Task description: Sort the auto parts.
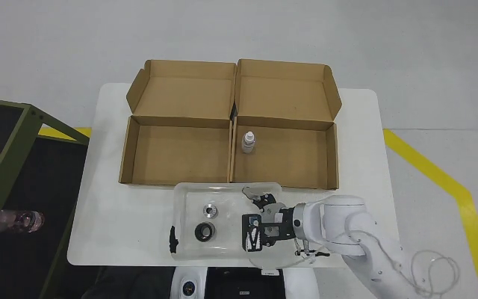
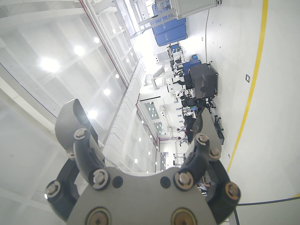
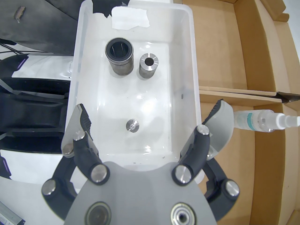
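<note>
Top view: a white table (image 1: 104, 224) carries two open cardboard boxes side by side, the left box (image 1: 179, 153) and the right box (image 1: 291, 161), with a clear plastic bin (image 1: 187, 188) just below them in the frame. A white paper slip (image 3: 130, 18) and black tape (image 3: 103, 3) sit on the bin's end wall; any print there is too faint to read. The right gripper (image 3: 150, 106) hangs over the bin's right part, jaws spread wide, holding nothing. The left gripper (image 2: 138, 108), also wide, faces a hall ceiling (image 2: 58, 36). A spray bottle (image 1: 248, 141) stands, it seems, at the right box's left edge, its teal label unreadable. Inside the bin sit a large dark sleeve (image 3: 119, 56), a smaller steel cylinder (image 3: 148, 65) just beside it, and a small round metal piece (image 3: 132, 125) nearest the right gripper, partly lost in glare.
</note>
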{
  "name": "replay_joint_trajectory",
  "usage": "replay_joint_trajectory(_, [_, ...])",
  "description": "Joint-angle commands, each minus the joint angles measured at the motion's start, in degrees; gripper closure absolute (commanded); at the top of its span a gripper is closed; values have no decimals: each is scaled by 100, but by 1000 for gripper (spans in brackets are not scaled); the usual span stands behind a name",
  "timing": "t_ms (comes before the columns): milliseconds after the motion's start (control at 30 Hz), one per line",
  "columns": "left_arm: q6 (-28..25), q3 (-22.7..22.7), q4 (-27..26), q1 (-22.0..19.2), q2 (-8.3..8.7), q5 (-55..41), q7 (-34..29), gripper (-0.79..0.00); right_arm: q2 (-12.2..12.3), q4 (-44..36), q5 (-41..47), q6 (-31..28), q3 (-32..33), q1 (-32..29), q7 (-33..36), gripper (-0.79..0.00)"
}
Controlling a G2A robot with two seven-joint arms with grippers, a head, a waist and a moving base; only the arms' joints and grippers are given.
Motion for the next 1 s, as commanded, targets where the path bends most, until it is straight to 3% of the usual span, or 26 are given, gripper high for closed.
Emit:
replay_joint_trajectory(0, [0, 0, 0, 0, 0, 0, 0, -785, -6, 90, -122, 15, -106, 34, -51, -785])
replay_joint_trajectory(833, [0, 0, 0, 0, 0, 0, 0, -785, -65, 498, -914, 411, -971, 368, 737, -785])
replay_joint_trajectory(967, [0, 0, 0, 0, 0, 0, 0, -785, -81, 591, -942, 454, -1080, 416, 825, -690])
